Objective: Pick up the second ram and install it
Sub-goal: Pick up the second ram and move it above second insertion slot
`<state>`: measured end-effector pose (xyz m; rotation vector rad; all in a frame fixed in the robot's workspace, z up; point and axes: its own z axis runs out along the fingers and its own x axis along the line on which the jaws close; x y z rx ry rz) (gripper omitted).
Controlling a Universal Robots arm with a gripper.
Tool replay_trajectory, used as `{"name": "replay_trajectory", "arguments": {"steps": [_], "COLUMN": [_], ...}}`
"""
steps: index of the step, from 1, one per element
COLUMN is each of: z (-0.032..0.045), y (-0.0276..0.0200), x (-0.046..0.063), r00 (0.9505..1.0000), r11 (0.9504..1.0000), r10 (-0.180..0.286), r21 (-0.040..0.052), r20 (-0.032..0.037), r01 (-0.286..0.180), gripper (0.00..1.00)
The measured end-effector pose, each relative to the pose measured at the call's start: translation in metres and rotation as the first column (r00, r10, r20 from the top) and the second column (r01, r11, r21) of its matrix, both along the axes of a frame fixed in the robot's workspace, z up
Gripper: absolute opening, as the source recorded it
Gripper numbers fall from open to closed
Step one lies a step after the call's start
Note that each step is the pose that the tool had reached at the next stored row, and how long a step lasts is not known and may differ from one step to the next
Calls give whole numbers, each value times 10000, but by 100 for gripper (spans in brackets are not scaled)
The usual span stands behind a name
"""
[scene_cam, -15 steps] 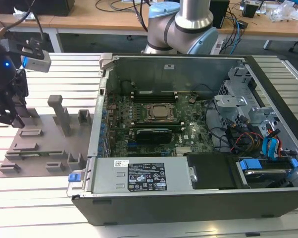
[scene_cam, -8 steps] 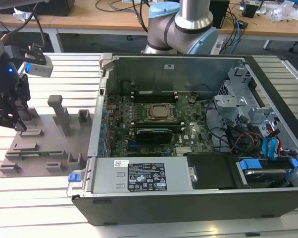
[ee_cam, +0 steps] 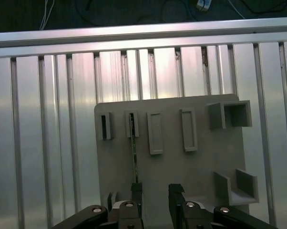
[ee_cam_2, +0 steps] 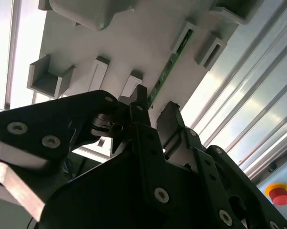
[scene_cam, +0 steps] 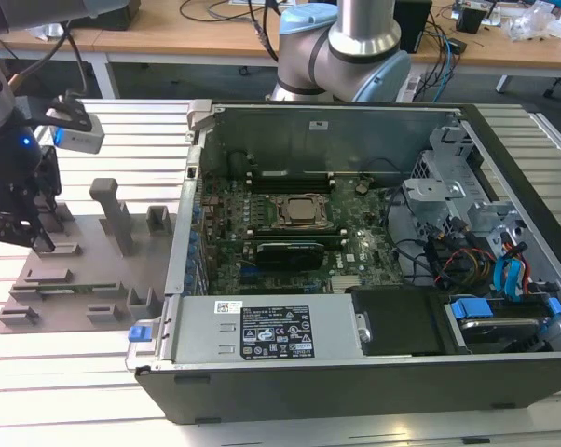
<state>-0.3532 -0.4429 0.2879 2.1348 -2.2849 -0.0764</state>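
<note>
A: Where's your second ram [ee_cam: 134,152]?
B: On edge in the holder tray [ee_cam: 181,167], in line with one finger [ee_cam: 136,191], not in the gap. Your gripper [ee_cam: 155,190] stands partly open, holding nothing.
A: The risk?
B: Descend so, and that fingertip may strike the stick and tip it.
</note>
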Motion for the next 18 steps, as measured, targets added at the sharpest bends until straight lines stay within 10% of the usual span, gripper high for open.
{"name": "replay_trajectory", "arguments": {"steps": [9, 13, 16, 18], "z": [-165, -209, -269, -271], "y": [-70, -72, -71, -71], "x": [0, 2, 1, -2], "r00": [9990, 9969, 9969, 9961], "r11": [9990, 9966, 9966, 9966], "r10": [457, 785, 784, 783], "r21": [-1, -239, -244, -280], "r20": [-26, -44, -44, 410], "r01": [-457, -785, -785, -772], "gripper": [36, 36, 36, 36]}}
